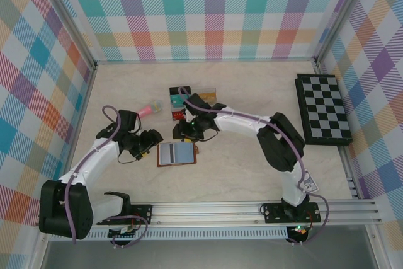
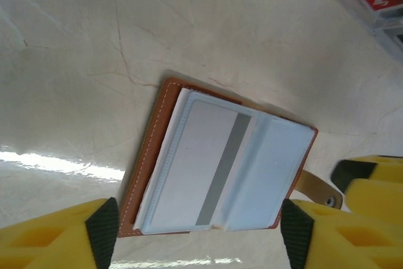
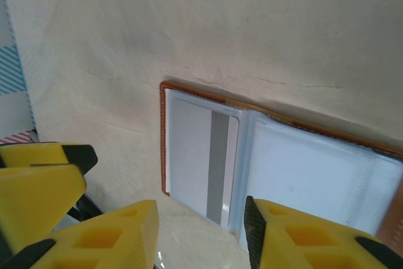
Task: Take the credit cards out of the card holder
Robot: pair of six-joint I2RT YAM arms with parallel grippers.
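1. The card holder [image 1: 177, 154] lies flat and open on the pale worktop [image 1: 252, 174], roughly in the middle between the two arms. The brown leather is underneath and the blue-grey clear pockets face up.
2. In the left wrist view there's a grey card [image 2: 208, 162] with a darker stripe inside one clear pocket. The pocket next to it looks see-through and I can't make out a card in it.
3. The left claw [image 2: 200, 231] is spread wide, with both black-tipped yellow fingers above and to the left of the holder. It's pinching nothing, though one pad looks close to the leather edge from above.
4. The right claw [image 3: 201, 228] comes in from the far side and is also spread, with nothing between its fingers. It hangs over the edge of the pocket pages. I can't tell if it touches them.
5. The two claws are close together, and each wrist view catches the other one's yellow fingers at the frame edge.
6. A clear box [image 1: 189, 100] with coloured bits inside sits just behind the holder.
7. A small pink thing [image 1: 150, 109] sits to the left of that box.
8. A chessboard [image 1: 324, 108] sits well off to the right.
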